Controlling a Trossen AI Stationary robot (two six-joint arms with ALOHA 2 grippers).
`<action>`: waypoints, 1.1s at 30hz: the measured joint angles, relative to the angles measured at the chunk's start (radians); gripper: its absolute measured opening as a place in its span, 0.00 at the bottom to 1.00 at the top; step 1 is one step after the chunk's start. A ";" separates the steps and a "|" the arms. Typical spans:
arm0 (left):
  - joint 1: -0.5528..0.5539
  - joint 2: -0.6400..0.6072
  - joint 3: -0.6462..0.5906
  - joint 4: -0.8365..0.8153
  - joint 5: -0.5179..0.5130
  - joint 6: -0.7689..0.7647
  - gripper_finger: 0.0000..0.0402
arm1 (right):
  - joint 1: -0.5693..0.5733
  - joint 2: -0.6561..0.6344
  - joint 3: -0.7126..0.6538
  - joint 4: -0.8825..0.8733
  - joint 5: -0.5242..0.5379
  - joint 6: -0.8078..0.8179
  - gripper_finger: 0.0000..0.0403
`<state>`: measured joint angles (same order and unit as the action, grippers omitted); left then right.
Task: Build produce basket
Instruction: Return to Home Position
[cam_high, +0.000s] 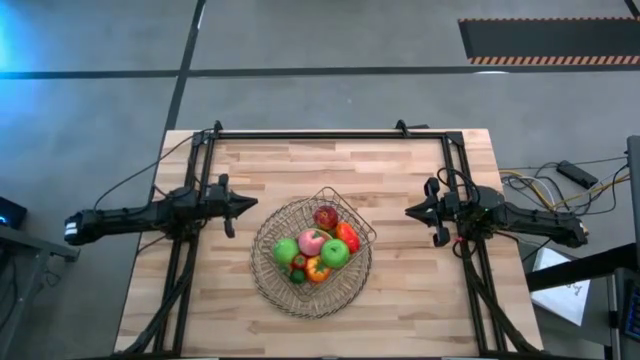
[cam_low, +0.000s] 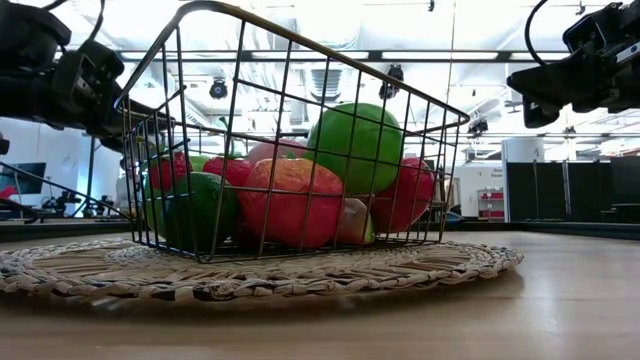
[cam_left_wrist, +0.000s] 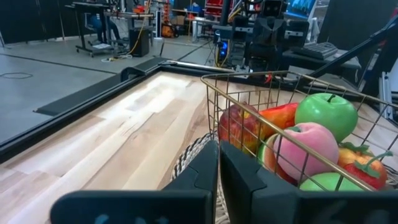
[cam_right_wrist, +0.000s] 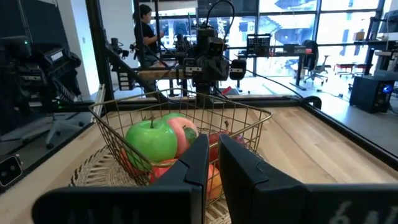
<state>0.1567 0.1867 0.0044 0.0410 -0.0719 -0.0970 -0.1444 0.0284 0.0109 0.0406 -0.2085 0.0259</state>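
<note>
The wire basket (cam_high: 318, 240) stands on a round woven mat (cam_high: 275, 290) in the middle of the table, filled with produce: two green apples (cam_high: 335, 254), a pink peach (cam_high: 311, 241), a red apple (cam_high: 326, 216) and other toy fruit. My left gripper (cam_high: 252, 207) hovers shut to the basket's left, above the table. My right gripper (cam_high: 410, 211) hovers shut to the basket's right. Both point level at the basket and touch nothing.
A dark metal frame (cam_high: 330, 133) runs along the table's far edge and down both sides. Bare wood lies between each gripper and the mat. Beyond the table a person (cam_right_wrist: 144, 31) stands among desks and equipment.
</note>
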 joint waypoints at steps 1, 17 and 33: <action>0.000 0.003 0.000 0.000 0.000 0.000 0.00 | 0.000 0.000 0.000 0.000 0.000 0.000 0.07; 0.000 0.039 0.000 0.000 0.000 0.000 0.00 | 0.000 0.000 0.000 0.001 0.000 0.000 0.07; 0.000 0.046 0.000 0.000 0.000 0.000 0.00 | 0.000 0.000 0.000 0.001 0.000 0.000 0.07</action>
<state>0.1566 0.2329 0.0044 0.0410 -0.0719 -0.0968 -0.1444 0.0284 0.0113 0.0418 -0.2084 0.0257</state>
